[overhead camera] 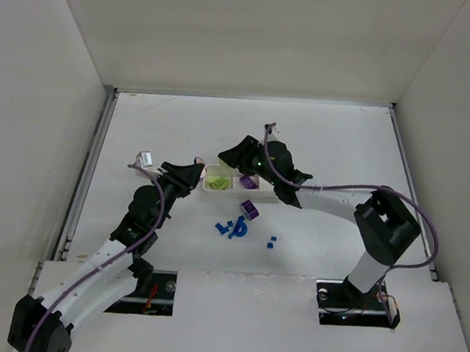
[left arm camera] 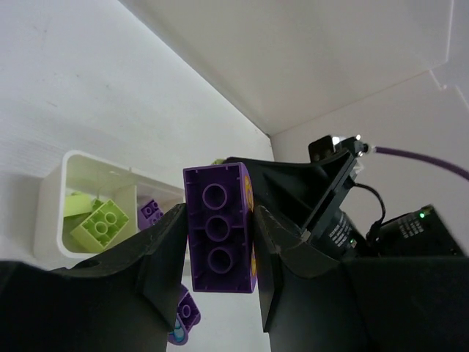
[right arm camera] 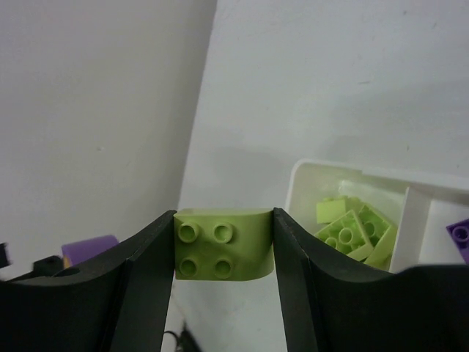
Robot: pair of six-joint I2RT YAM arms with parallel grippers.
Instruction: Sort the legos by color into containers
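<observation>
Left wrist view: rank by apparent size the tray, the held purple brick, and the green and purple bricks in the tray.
1. white tray
2. purple three-stud brick in the left claw; nearest the lens, so it looks oversized
3. yellow-green four-stud brick
4. small purple brick, partly hidden

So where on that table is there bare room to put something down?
Bare: the far strip between the tray and the back wall, and the table right of the right arm. Crowded round the tray: the left gripper holds a purple brick, the right gripper a yellow-green brick, and blue legos and a loose purple lego lie on its near side.
</observation>
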